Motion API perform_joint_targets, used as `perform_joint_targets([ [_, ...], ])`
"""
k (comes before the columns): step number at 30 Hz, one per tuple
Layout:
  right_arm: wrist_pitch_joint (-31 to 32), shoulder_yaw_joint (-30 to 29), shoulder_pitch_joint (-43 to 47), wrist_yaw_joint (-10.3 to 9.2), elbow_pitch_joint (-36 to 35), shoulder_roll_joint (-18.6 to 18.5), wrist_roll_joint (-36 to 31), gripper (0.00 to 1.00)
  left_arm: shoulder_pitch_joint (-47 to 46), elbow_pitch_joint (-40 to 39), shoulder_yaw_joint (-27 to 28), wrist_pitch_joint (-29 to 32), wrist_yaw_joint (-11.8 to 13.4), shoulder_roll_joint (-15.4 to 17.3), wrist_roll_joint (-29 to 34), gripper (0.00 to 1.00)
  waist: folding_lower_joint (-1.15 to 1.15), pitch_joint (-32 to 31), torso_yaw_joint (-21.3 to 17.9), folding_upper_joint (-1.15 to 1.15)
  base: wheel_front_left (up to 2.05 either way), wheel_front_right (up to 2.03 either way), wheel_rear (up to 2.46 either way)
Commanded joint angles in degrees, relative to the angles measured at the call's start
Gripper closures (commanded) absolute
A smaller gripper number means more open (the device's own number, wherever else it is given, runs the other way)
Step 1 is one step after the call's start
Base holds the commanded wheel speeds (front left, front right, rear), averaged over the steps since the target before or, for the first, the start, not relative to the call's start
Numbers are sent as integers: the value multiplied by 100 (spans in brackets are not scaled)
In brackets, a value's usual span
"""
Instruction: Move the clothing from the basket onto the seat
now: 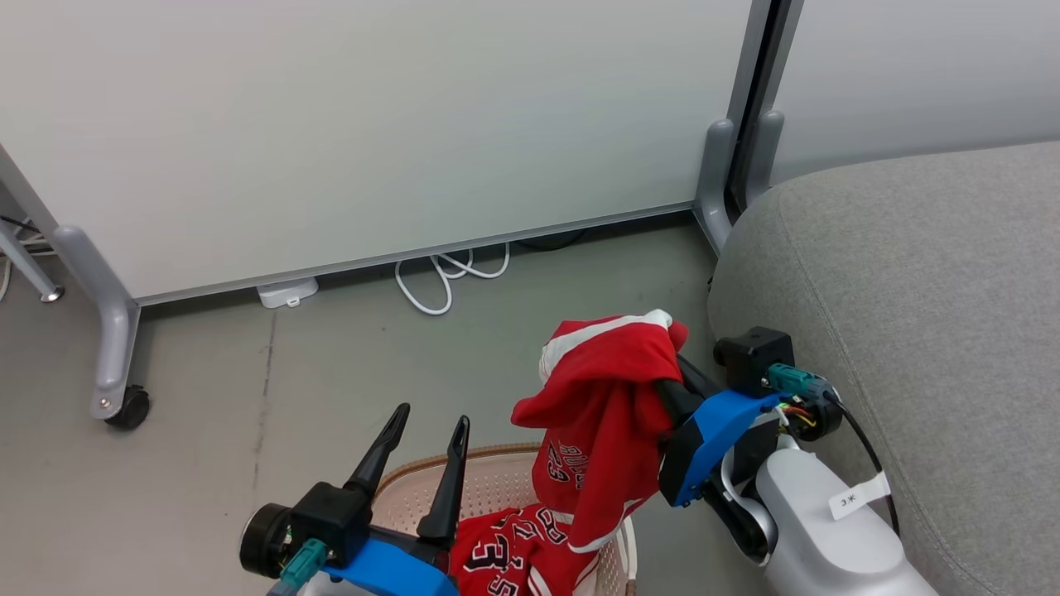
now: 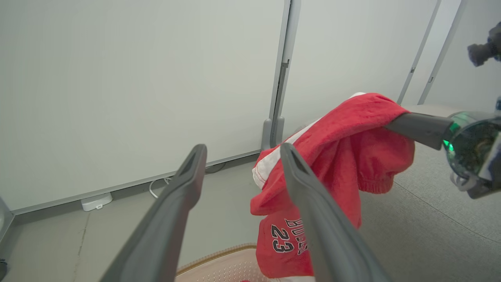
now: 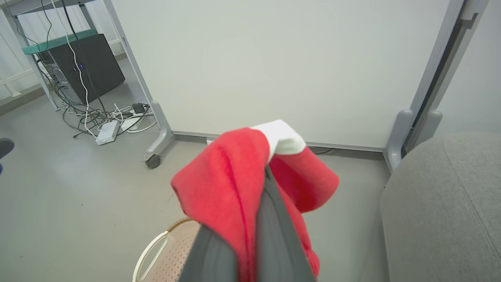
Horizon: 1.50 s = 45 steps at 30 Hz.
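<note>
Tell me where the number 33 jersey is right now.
Head view, bottom centre: the jersey lies in the basket, just right of the open left end effector and below the striped red garment hanging from the right end effector.

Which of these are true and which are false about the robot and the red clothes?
1. The right pincer is shut on the red shorts. True.
2. The left pincer is holding the jersey. False: it is open and empty.
3. The shorts lie on the grey sofa. False: they hang from the pincer above the basket, beside the sofa.
4. The red jersey lies in the basket. True.
</note>
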Motion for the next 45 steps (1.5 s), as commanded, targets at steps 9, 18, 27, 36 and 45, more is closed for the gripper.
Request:
perform_joint_targets([
  [9,21,9,78,3,-100,-19,6,100,80,51,172,-29,-79,-117,125,0,0,35,-247,0,0,0,0],
  [18,5,28,5,3,-137,-19,6,100,-59,68,180,-29,-96,-160,197,0,0,157,-1058,0,0,0,0],
  [27,-67,-24,-51,3,-67,-18,61,100,-190,88,26,-29,-90,-78,133,0,0,274,-1956,0,0,0,0],
  [36,-160,51,-104,3,-28,-15,213,100,-266,99,-44,-28,-90,33,119,0,0,413,-2720,0,0,0,0],
  [45,-318,-200,-46,3,99,-12,150,100,-562,221,-396,-29,-90,90,36,0,0,560,-2876,0,0,0,0],
])
